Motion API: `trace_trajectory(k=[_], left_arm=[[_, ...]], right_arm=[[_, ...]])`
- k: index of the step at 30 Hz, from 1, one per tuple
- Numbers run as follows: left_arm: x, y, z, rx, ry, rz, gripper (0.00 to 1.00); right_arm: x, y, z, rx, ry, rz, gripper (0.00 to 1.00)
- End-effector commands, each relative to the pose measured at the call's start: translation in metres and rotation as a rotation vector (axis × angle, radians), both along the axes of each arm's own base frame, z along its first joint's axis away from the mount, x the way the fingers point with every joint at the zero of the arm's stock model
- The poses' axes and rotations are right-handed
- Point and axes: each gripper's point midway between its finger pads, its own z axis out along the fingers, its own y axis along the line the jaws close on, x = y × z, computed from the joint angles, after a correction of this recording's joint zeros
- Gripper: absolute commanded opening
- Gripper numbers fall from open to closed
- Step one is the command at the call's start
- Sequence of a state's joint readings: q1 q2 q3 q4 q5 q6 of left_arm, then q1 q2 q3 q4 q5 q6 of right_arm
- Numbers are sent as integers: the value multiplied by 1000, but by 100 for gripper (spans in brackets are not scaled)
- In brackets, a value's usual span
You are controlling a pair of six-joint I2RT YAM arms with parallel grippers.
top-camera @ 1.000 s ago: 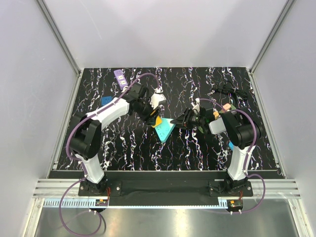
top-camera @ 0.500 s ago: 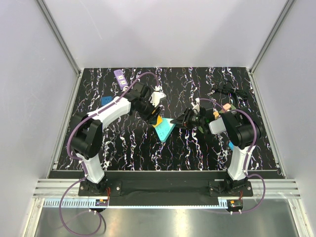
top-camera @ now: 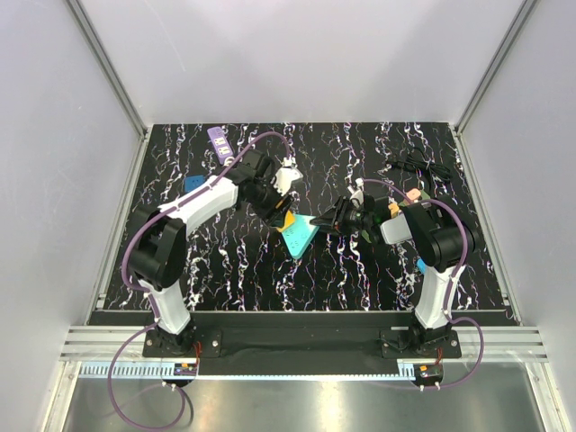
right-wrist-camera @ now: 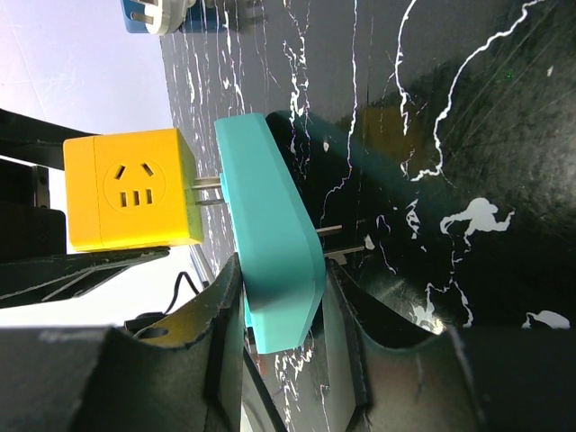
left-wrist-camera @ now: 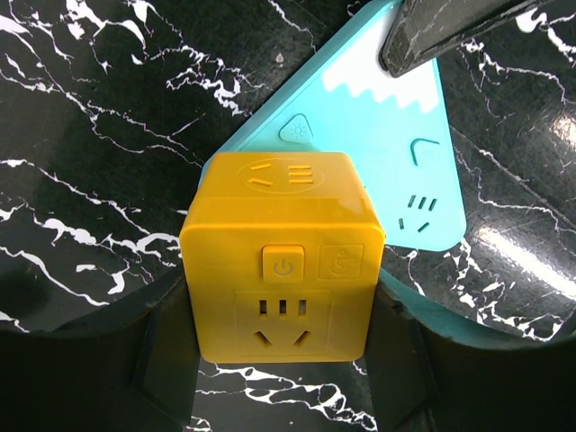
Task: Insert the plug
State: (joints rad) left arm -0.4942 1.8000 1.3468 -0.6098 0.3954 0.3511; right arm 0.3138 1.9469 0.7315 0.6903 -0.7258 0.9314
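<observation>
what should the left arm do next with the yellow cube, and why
Probably press the yellow cube straight on toward the teal socket block. In the right wrist view its prongs enter the block's face, yet bare metal shows in a gap between the two bodies, so it is not seated. The left gripper clamps the cube and the right gripper braces the block.

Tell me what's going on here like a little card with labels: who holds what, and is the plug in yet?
left jaws: shut on the yellow cube plug
right jaws: shut on the teal socket board
prongs: tips in the teal socket board, bare metal showing
gap: yellow cube plug not pressed flat against the board
plug in: not fully
table: black with white marble streaks
</observation>
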Motion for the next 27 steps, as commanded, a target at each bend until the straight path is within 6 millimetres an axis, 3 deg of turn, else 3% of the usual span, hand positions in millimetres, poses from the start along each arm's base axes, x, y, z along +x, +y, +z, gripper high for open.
trace_trajectory(k=[1, 13, 21, 27], left_arm=[[22, 18, 26, 19, -126, 23, 0], [18, 14, 32, -28, -112, -13, 0], [13, 4, 52, -100, -119, -36, 0], [6, 4, 41, -96, -87, -57, 0]], right_arm=[[-7, 2, -8, -31, 13, 34, 0], [-7, 4, -9, -29, 18, 46, 0], [-7, 3, -12, -32, 23, 47, 0], [-8, 4, -10, -31, 20, 49, 0]])
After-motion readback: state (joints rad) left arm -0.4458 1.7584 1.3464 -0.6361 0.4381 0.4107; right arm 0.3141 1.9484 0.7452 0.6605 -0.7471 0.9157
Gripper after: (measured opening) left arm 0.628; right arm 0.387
